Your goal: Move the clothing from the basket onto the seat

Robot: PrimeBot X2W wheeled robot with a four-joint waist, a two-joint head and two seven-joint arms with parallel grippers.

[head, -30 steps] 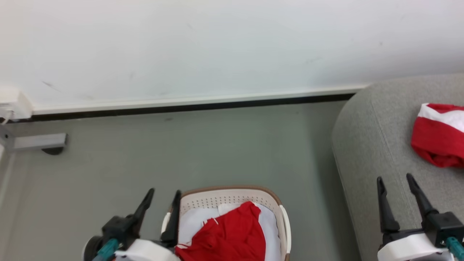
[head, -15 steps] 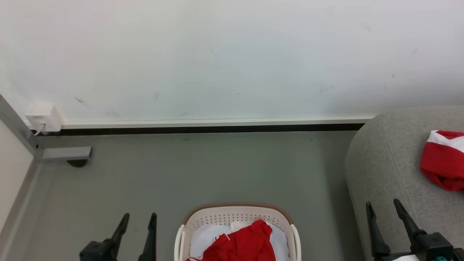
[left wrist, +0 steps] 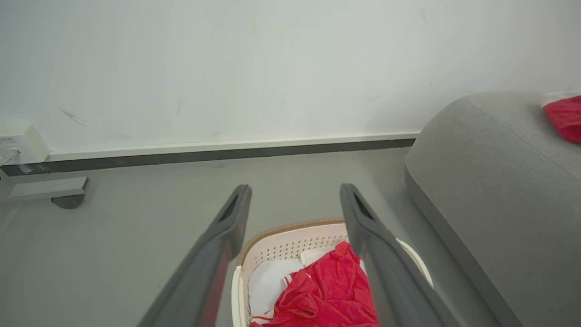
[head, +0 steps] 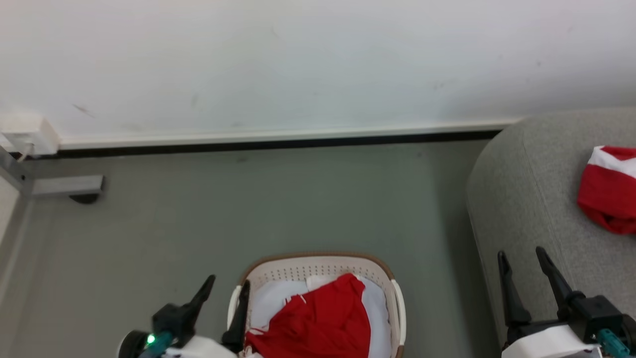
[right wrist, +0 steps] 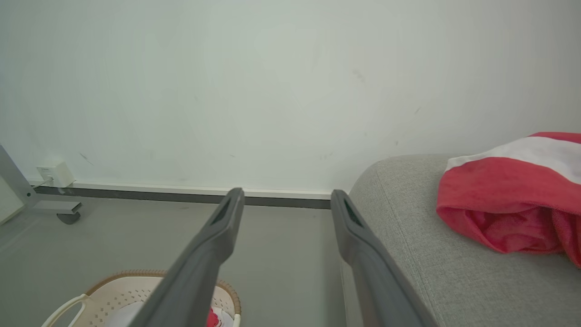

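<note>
Two lots of clothing, both soft and bright red. Heap (head: 318, 323) crumpled in basket (head: 318, 259), creased and folded over itself, thin white edging at its left side, lying on top of pale white sheet (head: 271, 306). Bundle (head: 608, 199) on seat (head: 526, 199), well apart from basket, loosely rolled, broad white band across its top, deeper red folds tucked underneath, cut off by right edge of head view. In right wrist view, same white band lying over red, with darker, textured folds open toward camera. Basket oval, cream-white, with perforated walls, brown rim and pale side handles, standing on grey floor (head: 248, 214) near seat's rounded corner. Seat light grey, woven, with seam line running back along its top. Left hand (head: 229, 279) released, fingers (head: 201, 293) spread wide, empty, hanging at basket's left rim, inner finger crossing rim edge in head view; touching or not, cannot tell. In left wrist view, heap showing between those spread fingers. Right hand (head: 520, 251) likewise released, fingers apart, grasping nothing, over seat's near edge, near bundle but clear of it. Behind all: white wall (head: 298, 59) with faint scuffs, white baseboard (head: 278, 135) over dark strip, small white box (head: 30, 134) at far left, grey metal foot (head: 67, 185) with dark caster beneath.
</note>
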